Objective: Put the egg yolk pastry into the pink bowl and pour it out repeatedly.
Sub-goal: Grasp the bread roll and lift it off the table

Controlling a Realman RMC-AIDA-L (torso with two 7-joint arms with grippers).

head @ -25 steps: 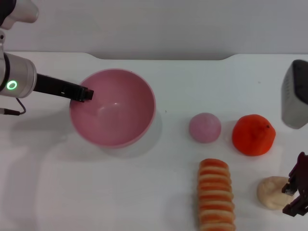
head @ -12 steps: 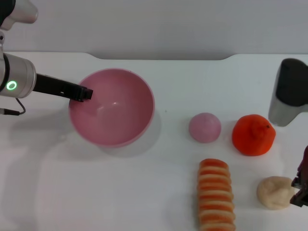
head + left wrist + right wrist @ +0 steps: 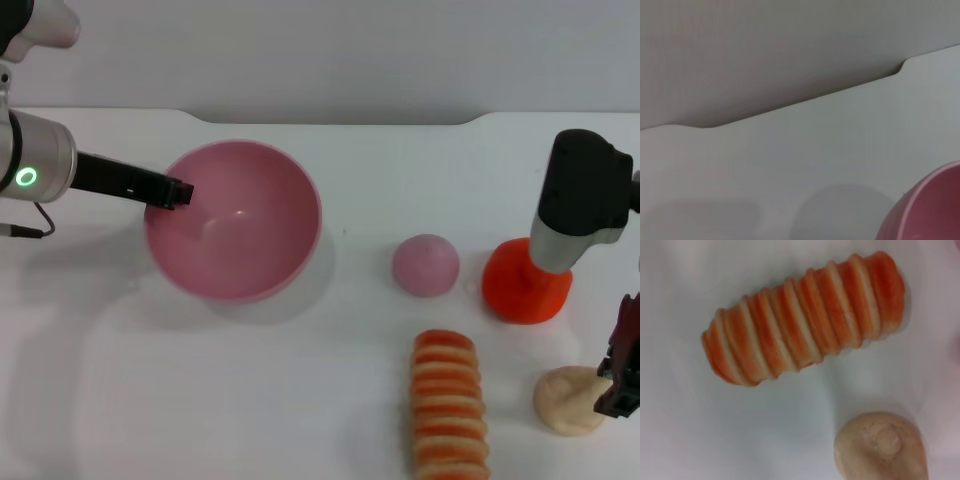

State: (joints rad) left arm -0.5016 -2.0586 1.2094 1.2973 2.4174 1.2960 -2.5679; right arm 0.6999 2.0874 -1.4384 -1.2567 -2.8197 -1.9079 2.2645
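The egg yolk pastry (image 3: 568, 400), a pale beige lumpy ball, lies on the white table at the front right; it also shows in the right wrist view (image 3: 881, 446). My right gripper (image 3: 618, 385) hangs right beside it on its right side, still a little above it. The pink bowl (image 3: 235, 225) sits empty at the left; a bit of its rim shows in the left wrist view (image 3: 932, 207). My left gripper (image 3: 172, 192) is closed on the bowl's left rim.
A smooth pink dome (image 3: 425, 264) and an orange (image 3: 515, 292) lie mid-right. An orange-and-cream striped roll (image 3: 450, 408) lies left of the pastry, also in the right wrist view (image 3: 805, 317). My right forearm (image 3: 580, 200) stands over the orange.
My right forearm has swung in from the right edge and now covers part of the orange. The right gripper shifted slightly beside the pastry. The bowl and left gripper barely moved.
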